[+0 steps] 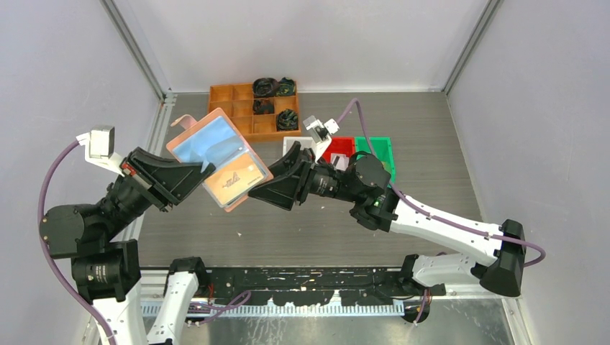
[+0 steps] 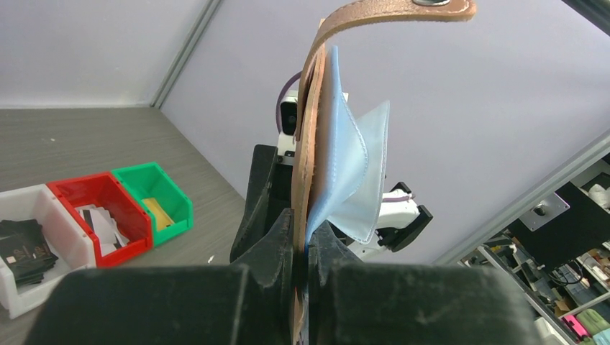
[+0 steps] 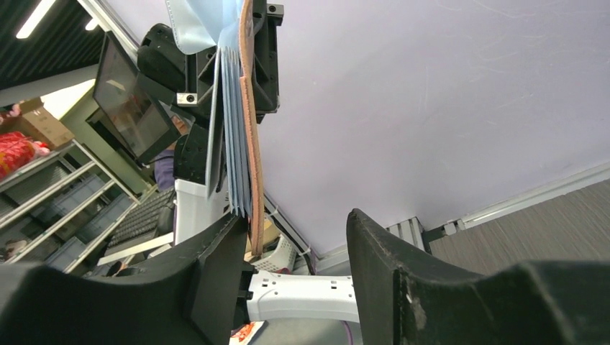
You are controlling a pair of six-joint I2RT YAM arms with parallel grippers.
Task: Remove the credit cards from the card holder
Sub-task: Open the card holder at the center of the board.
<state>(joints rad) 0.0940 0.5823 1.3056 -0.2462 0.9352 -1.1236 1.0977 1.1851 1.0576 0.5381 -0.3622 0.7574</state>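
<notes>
The salmon-pink card holder hangs unfolded above the table, its light blue pockets facing up. A tan-yellow credit card sits in its lower pocket. My left gripper is shut on the holder's left edge; in the left wrist view the card holder stands edge-on in that gripper. My right gripper is open at the holder's lower right corner. In the right wrist view the card holder's edge hangs between the right gripper's jaws, close against the left finger.
An orange compartment tray with black coiled bundles stands at the back. White, red and green bins sit right of it, holding dark, whitish and yellow cards. The right arm reaches across the table's middle.
</notes>
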